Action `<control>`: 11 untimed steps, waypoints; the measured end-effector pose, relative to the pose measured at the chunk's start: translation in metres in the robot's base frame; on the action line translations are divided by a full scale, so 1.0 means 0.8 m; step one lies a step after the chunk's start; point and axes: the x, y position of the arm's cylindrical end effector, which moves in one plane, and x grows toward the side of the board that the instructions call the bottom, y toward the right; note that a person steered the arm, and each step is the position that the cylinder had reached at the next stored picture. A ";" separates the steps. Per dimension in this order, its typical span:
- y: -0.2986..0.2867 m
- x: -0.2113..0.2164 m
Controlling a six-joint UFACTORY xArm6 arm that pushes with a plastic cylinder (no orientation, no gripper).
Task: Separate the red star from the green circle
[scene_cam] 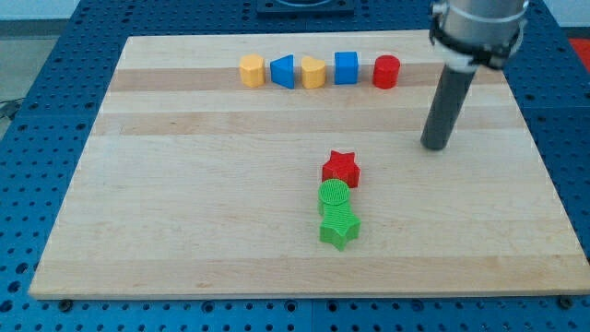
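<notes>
The red star (341,168) lies near the middle of the wooden board (184,203). The green circle (334,195) touches it just below. A green star (338,227) touches the circle from below, so the three form a short column. My tip (434,146) rests on the board to the right of and a little above the red star, about a hundred pixels away, touching no block.
A row of blocks runs along the view's top: a yellow hexagon (252,70), a blue triangle-like block (283,71), a yellow block (313,72), a blue square (346,67) and a red cylinder (386,71). The board lies on a blue perforated table (37,111).
</notes>
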 end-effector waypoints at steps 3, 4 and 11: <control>-0.123 0.047; -0.139 0.047; -0.206 -0.070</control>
